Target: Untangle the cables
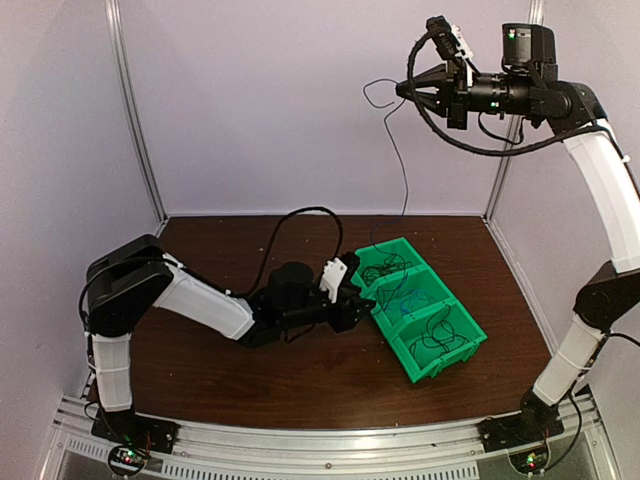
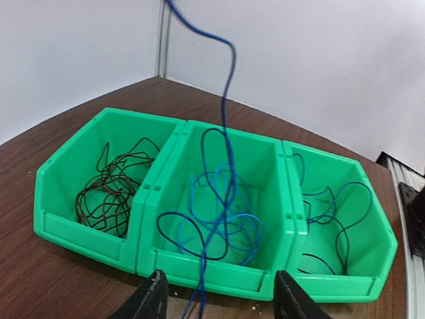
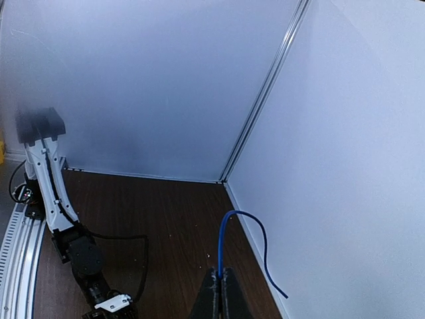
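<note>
Three joined green bins (image 1: 462,352) hold cables, and they fill the left wrist view (image 2: 219,276). The left bin holds a dark tangle (image 2: 106,193), the middle one light blue loops (image 2: 229,212), the right one dark loose wires (image 2: 335,219). My right gripper (image 1: 402,90) is high above the table, shut on a blue cable (image 3: 221,246) whose short free end curls past the tips (image 3: 220,276). That cable (image 1: 398,155) hangs down into the middle bin (image 2: 226,113), and its lower end drapes over the front wall. My left gripper (image 2: 219,302) is open and empty, low at the bins' front wall (image 1: 366,300).
The bins sit right of centre on a brown table (image 1: 260,370). White walls with metal corner posts (image 1: 140,120) enclose the back and sides. The left arm's thick black cable (image 1: 290,225) arcs above its wrist.
</note>
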